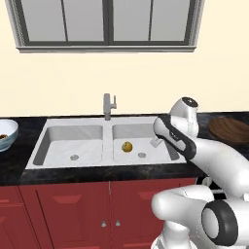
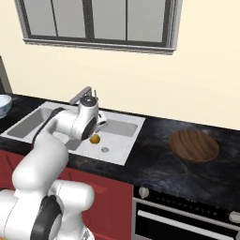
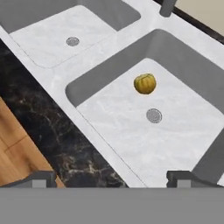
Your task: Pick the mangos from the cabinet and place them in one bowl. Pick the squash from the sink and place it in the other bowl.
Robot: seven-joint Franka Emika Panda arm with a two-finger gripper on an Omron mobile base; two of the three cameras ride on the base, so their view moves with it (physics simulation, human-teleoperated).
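Squash (image 1: 127,147): one small, ribbed, yellow-orange fruit lying on the floor of the right basin of the sink (image 1: 73,127), just beside that basin's round drain (image 1: 141,155) and between it and the basin's back wall; it is free of any contact with the arm. Room, largest first: a cream wall carries a grey-framed window (image 1: 108,24) above the sink. A black stone counter (image 1: 14,165) runs the width of the view, with dark red cabinet doors (image 1: 63,214) and small silver knobs beneath it. The pale grey double-basin sink is set into the counter, a grey metal faucet (image 1: 109,106) standing at the middle of its back rim; the left basin holds only its own drain (image 1: 74,157). To the sink's right, on the counter, sits a brown wooden bowl (image 2: 193,145), well apart from the basins, above an oven front with knobs (image 2: 187,215). At the far left of the counter stands a pale bluish-white bowl (image 1: 8,130) with something orange-brown showing inside it. Arm: the white arm rises from the base, bends over the counter's front edge and carries its hand above the right basin, tilted downward. Gripper (image 3: 111,177): jaws stand wide apart and hold nothing; the two dark fingertips (image 3: 181,177) frame the right basin's floor, the squash lying ahead of them, near but apart.
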